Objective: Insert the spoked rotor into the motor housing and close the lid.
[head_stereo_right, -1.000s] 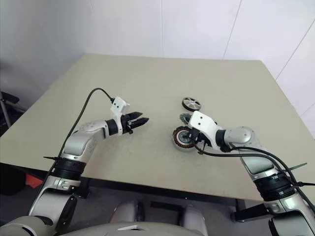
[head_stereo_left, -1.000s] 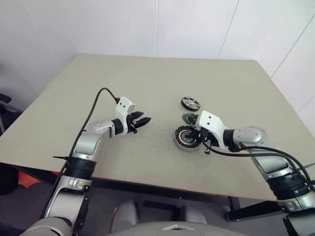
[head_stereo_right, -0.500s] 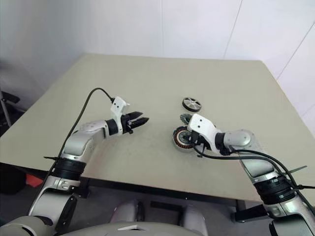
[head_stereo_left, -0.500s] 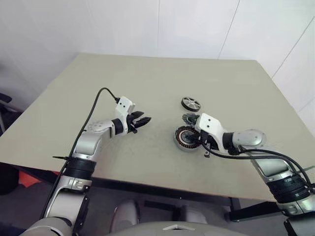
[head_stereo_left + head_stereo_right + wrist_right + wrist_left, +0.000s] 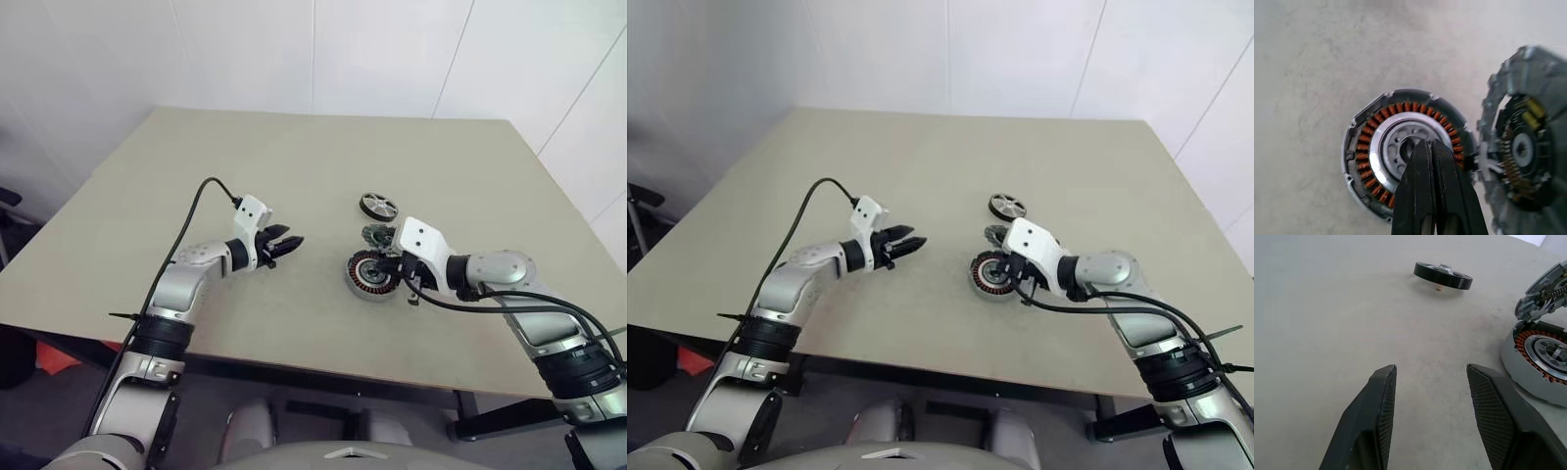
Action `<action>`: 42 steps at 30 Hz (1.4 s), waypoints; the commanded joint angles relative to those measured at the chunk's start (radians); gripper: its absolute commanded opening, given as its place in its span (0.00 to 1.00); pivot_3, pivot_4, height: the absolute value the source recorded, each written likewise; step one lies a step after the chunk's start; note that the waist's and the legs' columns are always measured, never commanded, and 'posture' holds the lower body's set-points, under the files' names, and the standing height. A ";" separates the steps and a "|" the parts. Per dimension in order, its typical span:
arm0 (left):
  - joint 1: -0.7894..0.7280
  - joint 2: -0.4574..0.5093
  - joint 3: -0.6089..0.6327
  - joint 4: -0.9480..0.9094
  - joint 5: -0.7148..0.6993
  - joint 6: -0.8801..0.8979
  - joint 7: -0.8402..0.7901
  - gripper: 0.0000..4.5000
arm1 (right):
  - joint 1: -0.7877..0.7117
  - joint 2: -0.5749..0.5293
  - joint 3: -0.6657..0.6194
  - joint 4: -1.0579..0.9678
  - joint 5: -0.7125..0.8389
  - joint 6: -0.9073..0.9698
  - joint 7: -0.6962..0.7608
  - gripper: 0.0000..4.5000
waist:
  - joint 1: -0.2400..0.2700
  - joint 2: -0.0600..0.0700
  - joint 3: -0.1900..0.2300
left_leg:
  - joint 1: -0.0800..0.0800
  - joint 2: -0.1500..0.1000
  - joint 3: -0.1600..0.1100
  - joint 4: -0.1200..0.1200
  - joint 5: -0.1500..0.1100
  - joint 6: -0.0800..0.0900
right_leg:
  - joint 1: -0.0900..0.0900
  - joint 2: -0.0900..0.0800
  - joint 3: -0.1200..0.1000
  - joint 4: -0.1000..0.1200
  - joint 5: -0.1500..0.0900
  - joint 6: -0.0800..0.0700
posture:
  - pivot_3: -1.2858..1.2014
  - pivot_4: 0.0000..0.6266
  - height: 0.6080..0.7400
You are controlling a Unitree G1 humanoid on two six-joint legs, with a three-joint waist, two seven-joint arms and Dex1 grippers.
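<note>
The open left claw hangs over bare table, while the closed right claw hovers above the motor housing, perhaps touching.

The right gripper is pinched tight over the motor housing — the lid leans at 12 o'clock.

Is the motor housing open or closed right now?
Open. The motor housing shows its copper windings and centre uncovered; the lid stands tilted beside it, and the spoked rotor lies apart on the table.
</note>
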 commanded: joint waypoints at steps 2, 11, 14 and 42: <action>-0.003 0.005 0.000 -0.036 0.004 -0.013 0.004 0.54 | -0.030 0.011 -0.004 -0.002 -0.001 -0.008 -0.006 0.01 | 0.000 0.000 0.000 | -0.001 0.000 0.000 0.000 0.000 0.000 | 0.000 0.000 0.000 0.000 0.000 0.000 | 0.52 0.00 1.00; -0.001 0.018 0.009 -0.030 0.004 -0.017 0.009 0.54 | -0.042 0.015 0.001 -0.002 -0.007 -0.001 -0.004 0.01 | 0.000 0.000 0.000 | -0.001 0.000 0.000 -0.001 -0.001 0.001 | -0.001 0.000 0.000 0.000 0.000 0.000 | 0.52 0.00 1.00; -0.001 0.019 0.007 -0.028 0.006 -0.018 0.010 0.54 | -0.039 0.017 0.007 -0.003 -0.012 -0.001 -0.006 0.01 | 0.000 0.000 0.000 | -0.001 0.000 0.000 -0.001 0.000 0.001 | -0.001 0.000 0.000 0.000 0.000 0.000 | 0.52 0.00 1.00; -0.009 0.029 0.013 -0.017 0.008 -0.021 0.021 0.54 | -0.019 0.082 0.053 0.100 -0.049 -0.034 -0.043 0.01 | 0.000 0.000 0.000 | 0.000 0.000 0.000 -0.001 0.000 0.000 | -0.001 0.000 0.000 0.000 0.000 0.000 | 0.52 0.00 1.00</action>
